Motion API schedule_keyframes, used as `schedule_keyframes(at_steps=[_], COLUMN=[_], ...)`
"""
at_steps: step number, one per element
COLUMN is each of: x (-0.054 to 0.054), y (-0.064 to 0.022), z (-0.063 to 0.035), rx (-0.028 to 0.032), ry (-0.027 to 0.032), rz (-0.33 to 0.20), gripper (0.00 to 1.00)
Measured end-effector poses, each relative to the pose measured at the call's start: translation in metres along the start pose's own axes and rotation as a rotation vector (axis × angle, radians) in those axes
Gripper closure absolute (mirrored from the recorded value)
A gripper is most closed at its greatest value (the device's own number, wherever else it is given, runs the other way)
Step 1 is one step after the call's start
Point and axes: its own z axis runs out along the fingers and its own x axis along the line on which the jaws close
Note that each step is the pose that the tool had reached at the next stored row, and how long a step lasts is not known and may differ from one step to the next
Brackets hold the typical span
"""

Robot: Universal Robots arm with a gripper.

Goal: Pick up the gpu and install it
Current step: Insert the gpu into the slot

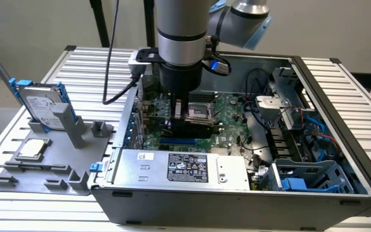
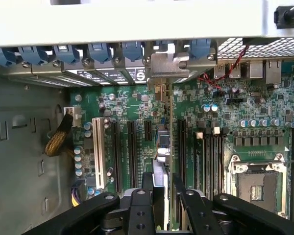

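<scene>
A green printed circuit motherboard carries black slots and one white slot. The black end effector grips the thin green-edged gpu card with its silver bracket. Blue plastic clips line the grey case.

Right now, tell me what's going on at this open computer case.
The robot arm reaches down into the open computer case, its pincer closed on the gpu. The card stands on edge over the motherboard, among the expansion slots, with its silver bracket up against the case's rear slot row. Whether it is fully seated cannot be told. Outside the case, a hard drive and a CPU chip sit on the grey parts holder.
</scene>
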Motion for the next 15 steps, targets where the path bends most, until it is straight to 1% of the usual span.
schedule_keyframes(at_steps=[5,7,11,15], x=[0.0,0.0,0.0001,0.0001], y=[0.0016,0.0023,0.0036,0.0038], z=[0.0013,0.002,0.0037,0.004], rx=[0.0008,0.0037,0.0125,0.0128], ry=[-0.0002,-0.0005,-0.0009,-0.0009], rz=[-0.001,-0.002,-0.002,-0.002], gripper=[0.73,0.73,0.73,0.73])
